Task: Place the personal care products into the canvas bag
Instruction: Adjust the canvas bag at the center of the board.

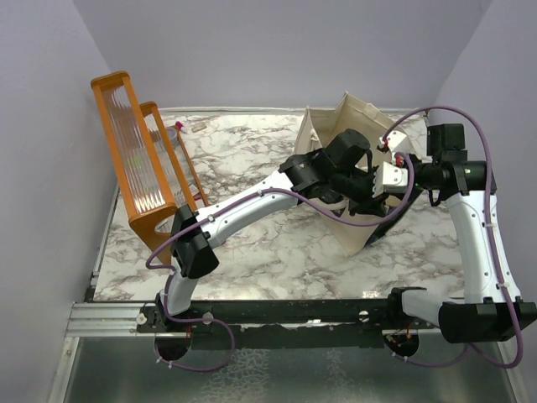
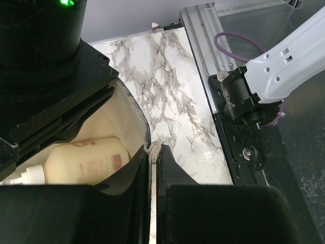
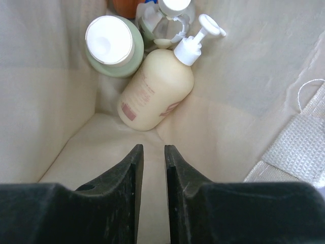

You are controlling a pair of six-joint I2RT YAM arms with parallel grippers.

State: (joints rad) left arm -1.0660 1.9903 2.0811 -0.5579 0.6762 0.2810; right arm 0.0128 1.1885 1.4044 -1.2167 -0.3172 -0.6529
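The canvas bag (image 1: 323,126) stands open at the table's right, with both arms reaching to it. My left gripper (image 2: 154,152) is shut on the bag's rim (image 2: 152,149), whose cloth edge is pinched between the fingers. My right gripper (image 3: 153,148) hangs inside the bag, jaws a little apart with nothing between them. On the bag's floor below it lie the beige pump bottle (image 3: 155,94), the olive-grey bottle with a cream cap (image 3: 111,46), a clear bottle (image 3: 167,18) and a sliver of the orange one (image 3: 127,5). The pump bottle (image 2: 86,162) also shows in the left wrist view.
The orange wooden rack (image 1: 138,159) stands at the table's left edge, with a small clear object (image 1: 176,128) behind it. Marble tabletop (image 1: 252,243) stretches between rack and bag. A metal rail (image 1: 109,317) runs along the near edge. A white arm link (image 2: 289,66) sits close to the bag.
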